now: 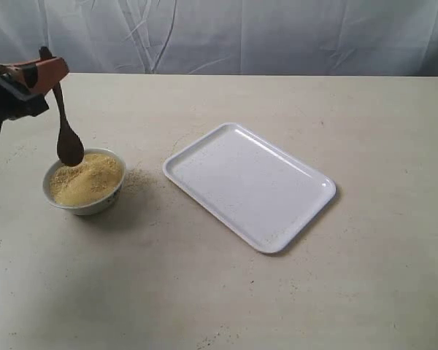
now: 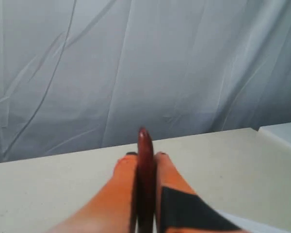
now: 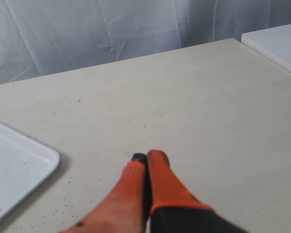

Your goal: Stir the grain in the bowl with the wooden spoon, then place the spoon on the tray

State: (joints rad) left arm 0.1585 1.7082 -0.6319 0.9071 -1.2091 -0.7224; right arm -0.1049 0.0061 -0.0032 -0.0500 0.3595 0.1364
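The left arm (image 1: 1, 103) runs off the exterior view's edge; the wrist-view wooden spoon (image 2: 145, 189) is blurred

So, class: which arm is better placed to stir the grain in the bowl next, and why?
Left. The left gripper holds the spoon, whose scoop hangs right at the grain in the bowl. The right gripper is shut and empty, over the table near the tray.

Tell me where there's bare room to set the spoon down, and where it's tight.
The whole tray is bare, as is the table in front of it and to its right. The strip between tray and bowl is open but dusted with spilled grain. It's crowded only at the bowl, where the left claw holds the wooden spoon over it.
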